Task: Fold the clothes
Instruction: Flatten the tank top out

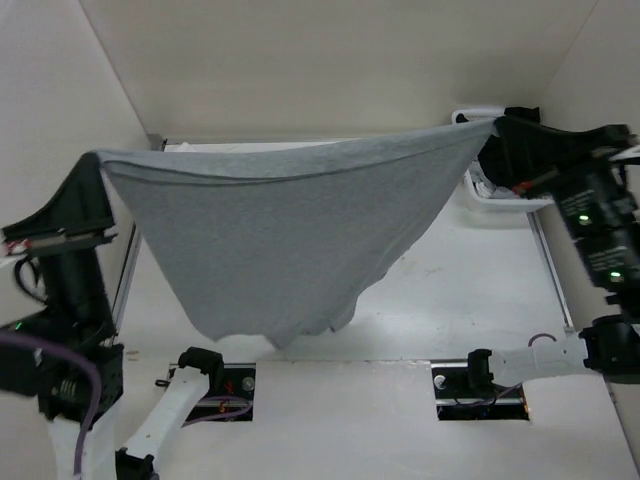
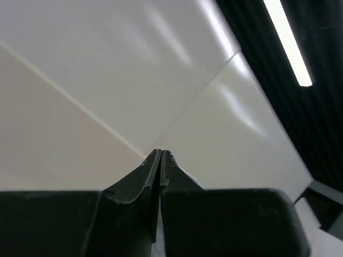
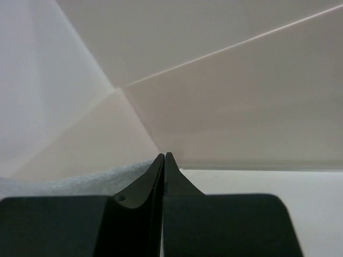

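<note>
White walls [image 1: 300, 60] box in a white table [image 1: 470, 300]. Above it the grey shirt [image 1: 290, 230] hangs stretched between the left gripper [image 1: 92, 165] and right gripper [image 1: 497, 128], both pinched fully closed on its upper corners. Either thin pinch could slip, dropping a corner and bunching the cloth on the smooth tabletop.

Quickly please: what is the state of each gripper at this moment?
Left gripper: closed, holding one end of the grey shirt, lifted in the air.
Right gripper: closed, holding the opposite end of it.
</note>
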`<action>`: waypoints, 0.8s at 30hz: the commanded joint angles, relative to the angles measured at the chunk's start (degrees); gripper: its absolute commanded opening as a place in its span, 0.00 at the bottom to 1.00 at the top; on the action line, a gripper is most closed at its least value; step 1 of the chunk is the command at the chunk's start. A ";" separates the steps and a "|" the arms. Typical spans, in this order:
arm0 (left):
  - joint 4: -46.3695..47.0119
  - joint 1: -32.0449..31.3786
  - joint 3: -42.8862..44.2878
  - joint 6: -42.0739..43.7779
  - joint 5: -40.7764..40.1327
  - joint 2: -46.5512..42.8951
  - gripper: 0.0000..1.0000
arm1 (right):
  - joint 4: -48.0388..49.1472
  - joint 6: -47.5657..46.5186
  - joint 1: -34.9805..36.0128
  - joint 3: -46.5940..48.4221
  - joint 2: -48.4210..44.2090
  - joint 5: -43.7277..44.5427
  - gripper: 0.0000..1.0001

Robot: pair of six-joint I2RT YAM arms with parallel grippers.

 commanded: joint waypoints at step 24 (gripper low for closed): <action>2.11 15.43 31.16 -2.97 12.40 51.32 0.01 | -10.77 33.89 -62.58 44.63 44.25 -54.90 0.00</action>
